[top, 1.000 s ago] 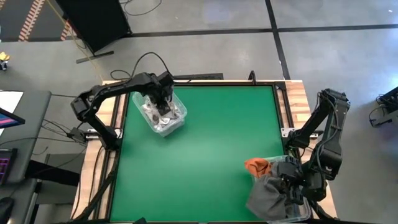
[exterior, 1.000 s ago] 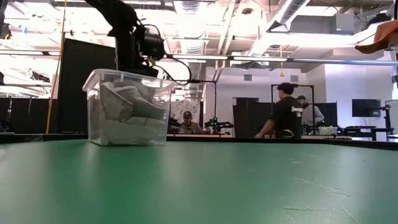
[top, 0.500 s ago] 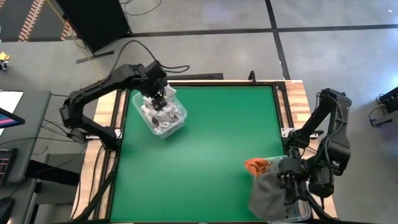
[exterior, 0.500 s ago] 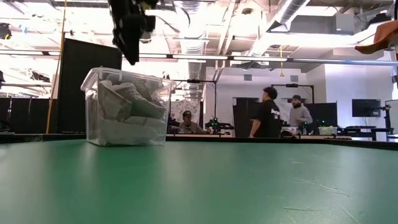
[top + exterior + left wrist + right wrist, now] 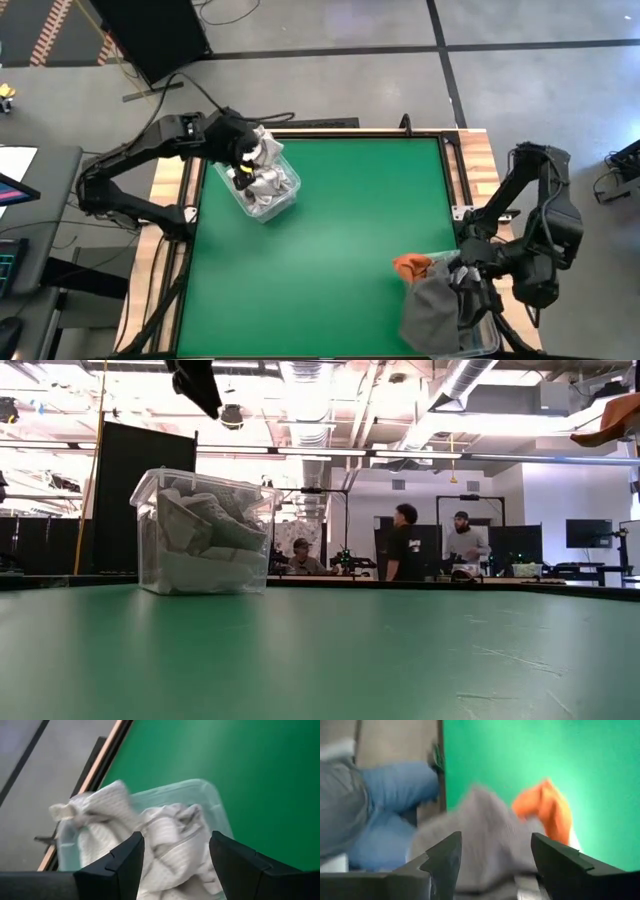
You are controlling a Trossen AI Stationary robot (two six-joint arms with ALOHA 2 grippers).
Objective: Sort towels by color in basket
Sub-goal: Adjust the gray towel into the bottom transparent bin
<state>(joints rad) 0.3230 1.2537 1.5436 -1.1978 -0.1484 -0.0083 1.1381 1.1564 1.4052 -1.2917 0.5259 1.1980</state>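
Surface: green mat [image 5: 330, 230] on a wood-edged table; workshop room behind, with people standing well beyond the far edge.
Right arm: folded at the near right corner, right gripper [image 5: 495, 865] angled down just above the dark grey towel, fingers spread, gripping nothing.
Dark grey towel [image 5: 432, 312]: crumpled heap draped over a clear bin [image 5: 487, 343] at the near right; long axis near to far.
Rust orange towel [image 5: 412, 267]: small bunched lump touching the grey heap's far left edge, pointing left.
Left arm: bent in from the far left, left gripper [image 5: 175, 865] raised above the far bin, fingers parted, empty.
White towels [image 5: 165, 840]: thin dark grid lines, crumpled, filling a clear tub [image 5: 205, 540] at the far left; one corner hangs over the rim.
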